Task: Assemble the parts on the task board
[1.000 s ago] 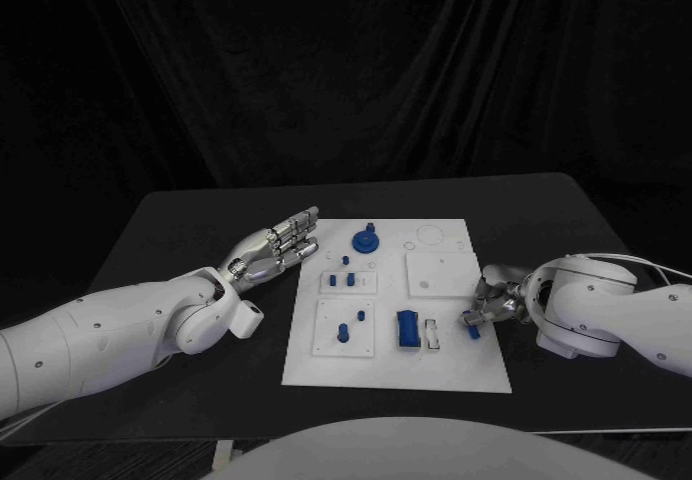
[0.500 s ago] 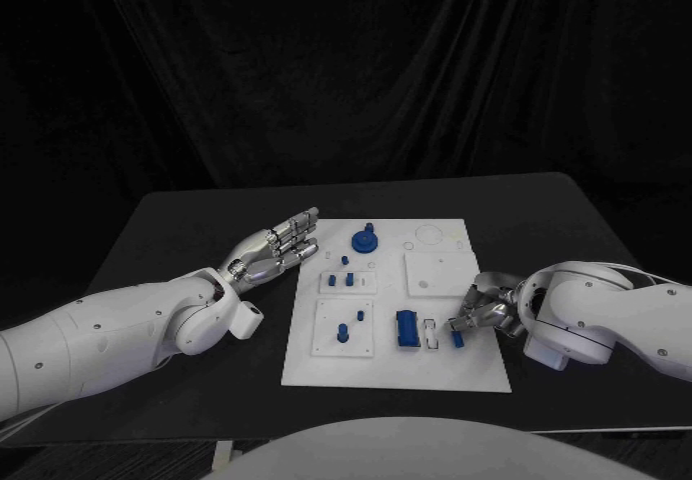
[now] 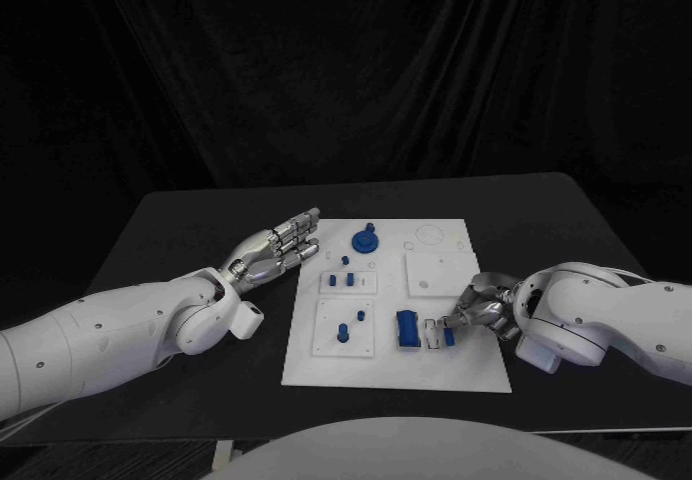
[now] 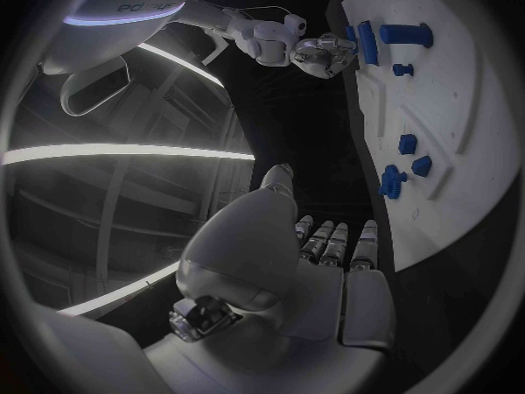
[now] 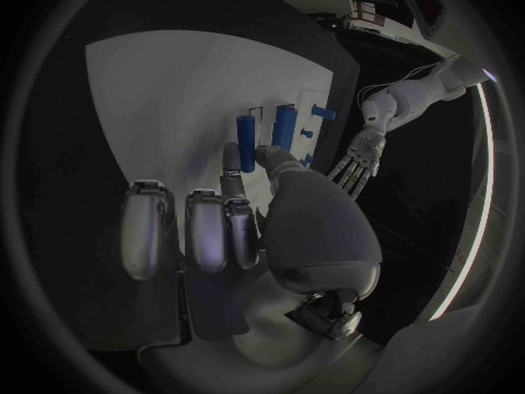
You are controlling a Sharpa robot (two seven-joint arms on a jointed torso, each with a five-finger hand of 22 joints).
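Observation:
The white task board (image 3: 433,370) lies mid-table. My right hand (image 3: 486,308) reaches over the board's right edge and pinches a short blue bar (image 3: 449,336) between thumb and a finger, just right of a larger blue block (image 3: 408,330) standing in the board. In the right wrist view the blue bar (image 5: 246,142) lies parallel to the blue block (image 5: 284,127); whether it touches the board I cannot tell. My left hand (image 3: 276,249) hovers flat with fingers spread beside the board's left edge, holding nothing.
A blue round knob (image 3: 366,240) sits at the board's far end, small blue pegs (image 3: 342,281) on a raised square, and another peg (image 3: 343,332) nearer me. A bare raised white square (image 3: 440,272) lies far right. Black table (image 3: 188,215) surrounds the board.
My right hand has moved left from the board's right edge, carrying the blue bar in toward the blue block. The left hand has stayed still.

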